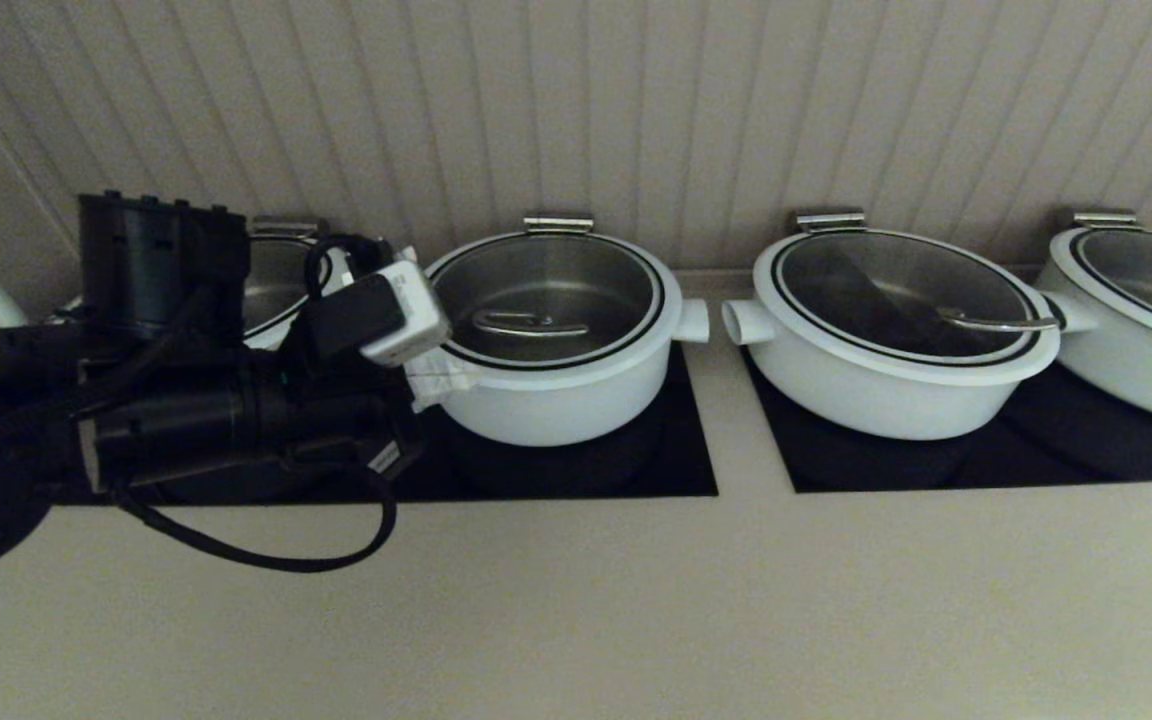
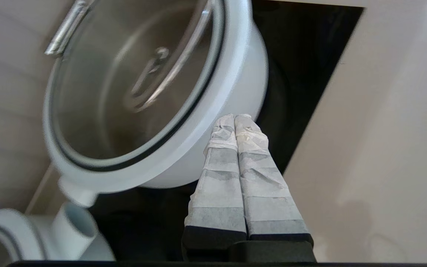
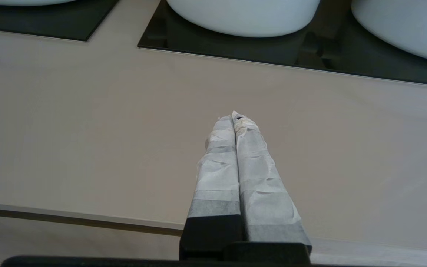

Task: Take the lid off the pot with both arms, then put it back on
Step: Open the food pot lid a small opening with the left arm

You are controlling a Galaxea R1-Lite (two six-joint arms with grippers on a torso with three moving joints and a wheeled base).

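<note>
No text, label, brand, number or sign can be read anywhere in these views. The pot point(image 1: 561, 395), the lid point(image 1: 546, 295) and the wrapped fingers of the left gripper point(image 2: 234, 119) beside it carry only plain, unmarked surfaces.

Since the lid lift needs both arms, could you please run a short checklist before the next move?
1. Lid seated on the pot: ok, it sits level inside the rim.
2. Loop handle free to grasp: ok, nothing on it.
3. Left gripper at the pot: ok, at the pot's white rim, beside the lid.
4. Left gripper open for a grasp: not ok, fingers shut.
5. Right gripper at the pot: not ok, it is over bare counter, shut.
6. Neighbouring pot clear of the lid: ok, apart.
</note>
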